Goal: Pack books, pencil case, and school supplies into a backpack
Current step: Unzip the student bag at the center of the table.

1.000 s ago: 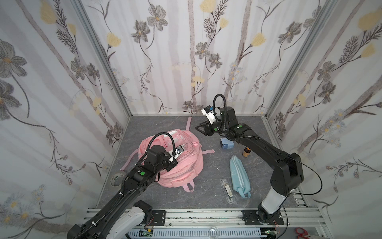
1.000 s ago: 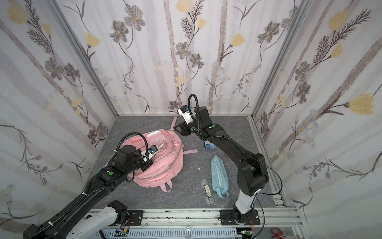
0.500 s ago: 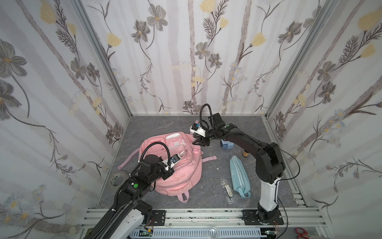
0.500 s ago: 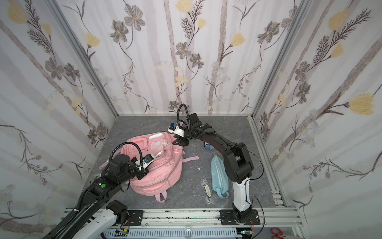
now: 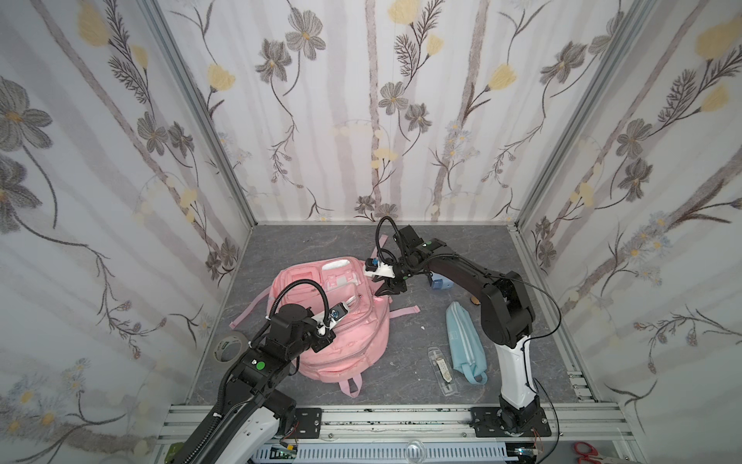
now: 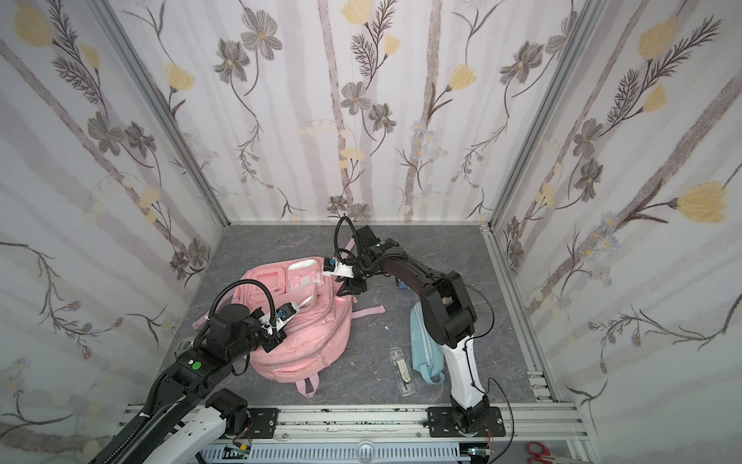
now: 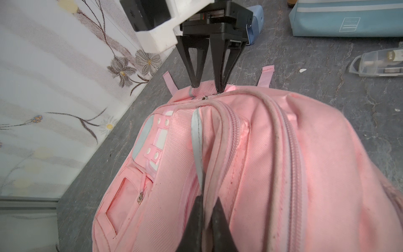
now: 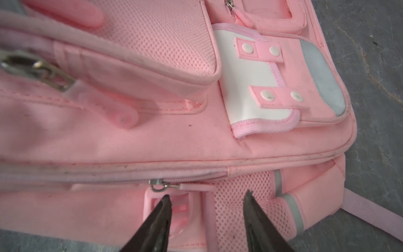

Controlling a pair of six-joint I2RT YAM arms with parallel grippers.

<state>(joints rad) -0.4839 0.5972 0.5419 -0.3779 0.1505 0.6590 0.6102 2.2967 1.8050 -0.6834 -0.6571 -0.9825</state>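
Note:
The pink backpack (image 5: 345, 333) (image 6: 309, 329) lies left of centre. My left gripper (image 7: 206, 203) (image 5: 354, 302) is shut on a fold of its fabric beside a zip. My right gripper (image 8: 207, 194) (image 5: 387, 291) (image 6: 349, 291) is open, its tips resting on the backpack's far end; they straddle the mesh side pocket (image 8: 235, 196), just under a zip pull (image 8: 165, 186). The light-blue pencil case (image 5: 465, 341) (image 6: 421, 341) and a clear plastic case (image 5: 441, 365) (image 6: 401, 369) lie to the right. A pale-blue gadget (image 5: 441, 283) sits behind the right arm. A tape roll (image 5: 229, 347) lies at the left. The books are out of view.
A small brown object (image 5: 475, 299) peeks out behind the right arm. Loose pink straps (image 5: 403, 311) trail from the backpack. Patterned walls close in three sides; a metal rail (image 5: 381, 418) runs along the front. Red scissors (image 6: 540, 456) lie beyond the rail.
The right gripper swung left and down from above the back onto the backpack's far end, its jaws a little wider. The left gripper dragged the backpack toward the front left.

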